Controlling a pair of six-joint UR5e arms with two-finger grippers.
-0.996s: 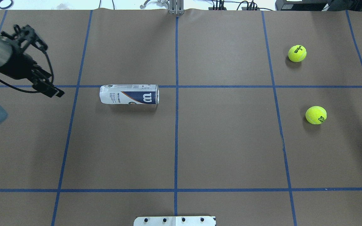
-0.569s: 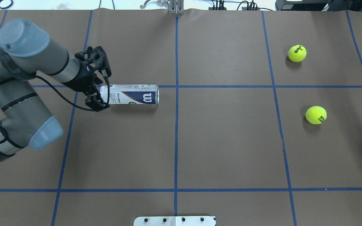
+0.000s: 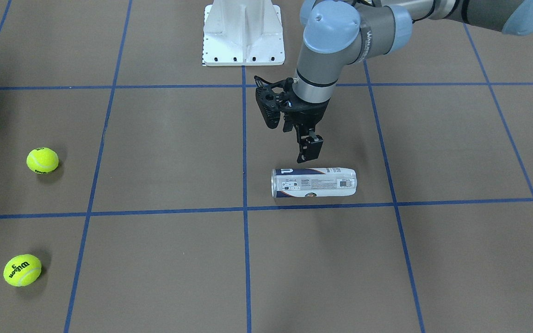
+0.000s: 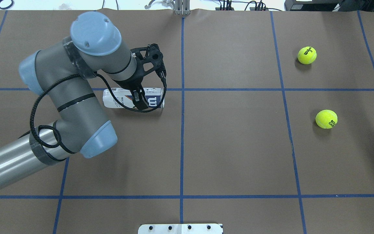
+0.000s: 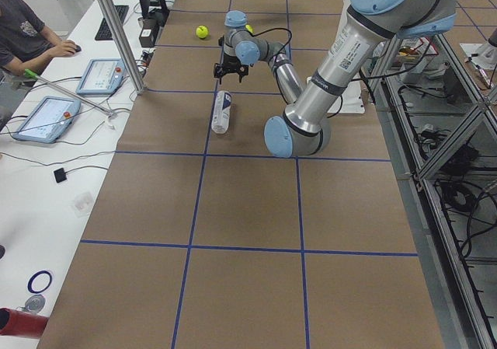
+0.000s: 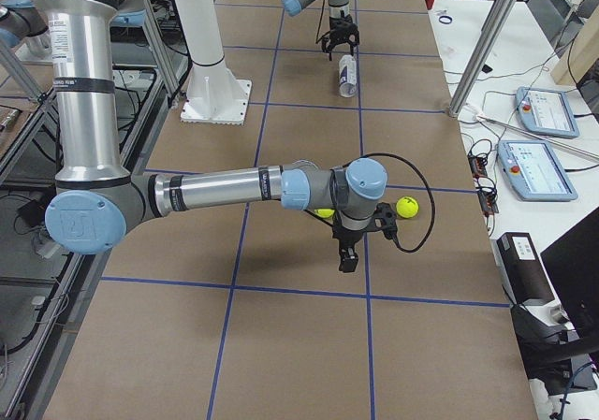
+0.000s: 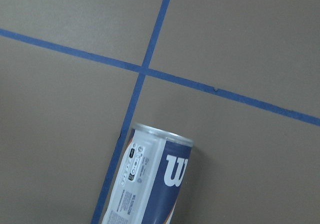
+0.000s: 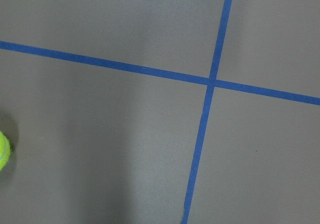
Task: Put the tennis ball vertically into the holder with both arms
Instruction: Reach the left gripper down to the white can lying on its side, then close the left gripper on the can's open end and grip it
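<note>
Position of holder (image 3: 313,183): on its side on worktop (image 4: 239,156), at 9 o'clock of centre in overhead view, silver rim toward 3 o'clock. State of left claw (image 3: 308,150): spread wide, above holder, not touching.

Hazards: expect roll toward 12 or 6 o'clock on off-centre closing; probable denting of thin wall under hard squeeze.

State of right claw (image 6: 348,259): not discernible.

Also present: tennis ball (image 4: 307,55) at 2 o'clock, second tennis ball (image 4: 326,119) at 3 o'clock, both well apart from holder.

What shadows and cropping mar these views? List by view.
Overhead exterior: soft shadows lower left of the tennis balls, below the holder. Left wrist: holder sharp, cut by the bottom edge. Right wrist: broad soft shadow band; a ball clipped at the left edge.
</note>
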